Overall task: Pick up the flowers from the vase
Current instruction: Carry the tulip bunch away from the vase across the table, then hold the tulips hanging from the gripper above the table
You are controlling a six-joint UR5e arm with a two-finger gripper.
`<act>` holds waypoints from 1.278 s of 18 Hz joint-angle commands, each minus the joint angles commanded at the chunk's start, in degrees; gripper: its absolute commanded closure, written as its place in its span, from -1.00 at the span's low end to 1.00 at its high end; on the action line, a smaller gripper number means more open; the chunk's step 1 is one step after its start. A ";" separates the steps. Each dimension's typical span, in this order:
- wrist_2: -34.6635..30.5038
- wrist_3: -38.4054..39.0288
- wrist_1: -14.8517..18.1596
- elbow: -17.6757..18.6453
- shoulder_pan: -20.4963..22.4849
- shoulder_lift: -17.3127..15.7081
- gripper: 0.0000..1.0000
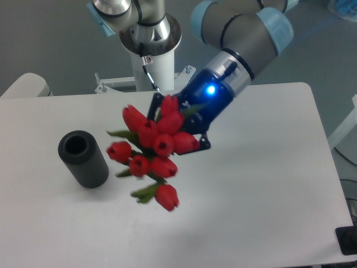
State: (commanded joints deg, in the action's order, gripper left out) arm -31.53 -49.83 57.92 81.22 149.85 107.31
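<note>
The flowers [152, 152], a bunch of red tulip buds with green leaves, hang in the air over the middle of the table, right of the vase. My gripper [184, 133] is shut on the flowers from the upper right, its fingertips mostly hidden behind the buds. A blue light glows on the gripper body. The vase [83, 158], a matte black cylinder, stands upright on the left of the table with its round mouth showing dark and hollow.
The white table [256, 184] has a rounded far right corner and a front edge near the bottom of the view. The arm's base column [150, 53] rises behind the table's far edge. A dark object [348, 239] sits at the lower right.
</note>
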 joint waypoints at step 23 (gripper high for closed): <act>-41.75 -13.62 12.37 -7.64 -2.55 8.78 0.97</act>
State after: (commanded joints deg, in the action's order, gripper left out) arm -73.28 -63.45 70.30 73.58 147.31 116.10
